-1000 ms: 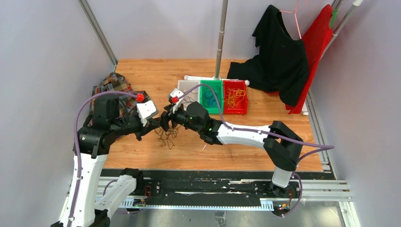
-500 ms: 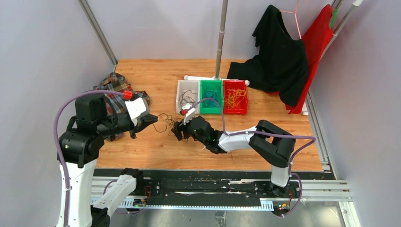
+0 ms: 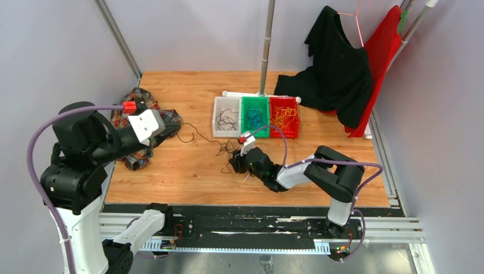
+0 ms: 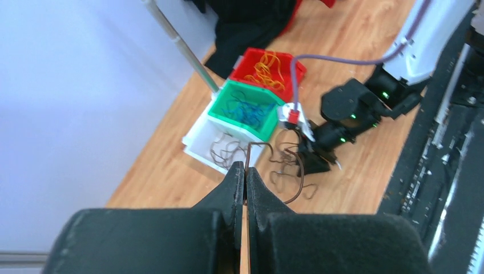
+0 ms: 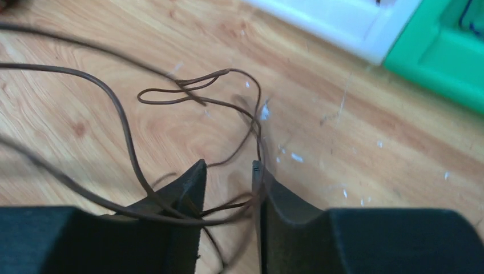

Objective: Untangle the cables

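The cables (image 3: 226, 151) are thin dark-brown wire on the wooden worktop (image 3: 188, 91). One long wavy strand runs from your left hand (image 4: 245, 171) across to a loose, curly knot of loops lying just off the fingertips of your right hand (image 5: 227, 165). Your left hand is raised above the worktop with its fingers pressed together, pinching the end of that strand. Your right hand sits low over the wood with its fingers slightly parted. A few strands pass through the gap and across both fingers, and they are not clamped. Between your two hands there is bare wood under the strand, and more bare wood lies beyond your left hand towards the far edge. A crumpled plaid cloth (image 3: 142, 97) lies just under and behind your left hand. Ahead of your right hand, near the knot, three bins stand side by side: the white bin (image 3: 216, 117), the green bin (image 3: 254, 135) and the red bin (image 3: 283, 135), each holding wire.
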You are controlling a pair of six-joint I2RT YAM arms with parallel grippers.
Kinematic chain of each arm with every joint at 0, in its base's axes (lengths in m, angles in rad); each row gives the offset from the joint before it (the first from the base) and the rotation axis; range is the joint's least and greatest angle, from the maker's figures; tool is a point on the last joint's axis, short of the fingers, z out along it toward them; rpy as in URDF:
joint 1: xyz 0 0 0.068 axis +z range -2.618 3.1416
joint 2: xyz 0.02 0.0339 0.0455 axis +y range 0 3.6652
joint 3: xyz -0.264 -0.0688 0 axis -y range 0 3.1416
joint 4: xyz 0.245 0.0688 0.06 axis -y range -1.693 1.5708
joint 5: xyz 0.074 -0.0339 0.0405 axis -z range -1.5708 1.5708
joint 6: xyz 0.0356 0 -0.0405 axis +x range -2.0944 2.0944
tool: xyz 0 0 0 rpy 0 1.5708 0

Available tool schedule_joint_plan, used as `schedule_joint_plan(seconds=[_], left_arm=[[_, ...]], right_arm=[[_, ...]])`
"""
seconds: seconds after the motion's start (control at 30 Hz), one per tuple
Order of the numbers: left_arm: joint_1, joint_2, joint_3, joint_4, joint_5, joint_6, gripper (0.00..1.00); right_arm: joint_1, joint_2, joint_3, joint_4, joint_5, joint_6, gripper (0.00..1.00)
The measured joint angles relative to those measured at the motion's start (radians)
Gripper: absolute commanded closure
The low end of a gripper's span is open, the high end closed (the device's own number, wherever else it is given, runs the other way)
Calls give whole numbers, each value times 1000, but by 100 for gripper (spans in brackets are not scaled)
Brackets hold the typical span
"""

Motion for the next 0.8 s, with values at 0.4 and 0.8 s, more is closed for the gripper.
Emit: schedule_joint_plan(seconds=[0.4, 0.8], left_arm=[[0, 129, 261, 39, -151, 17, 100], [0, 112, 164, 479, -524, -51, 100]], right_arm=[[-21, -29, -155, 53, 14, 87, 99], [-73, -106, -289, 123, 16, 150, 97]])
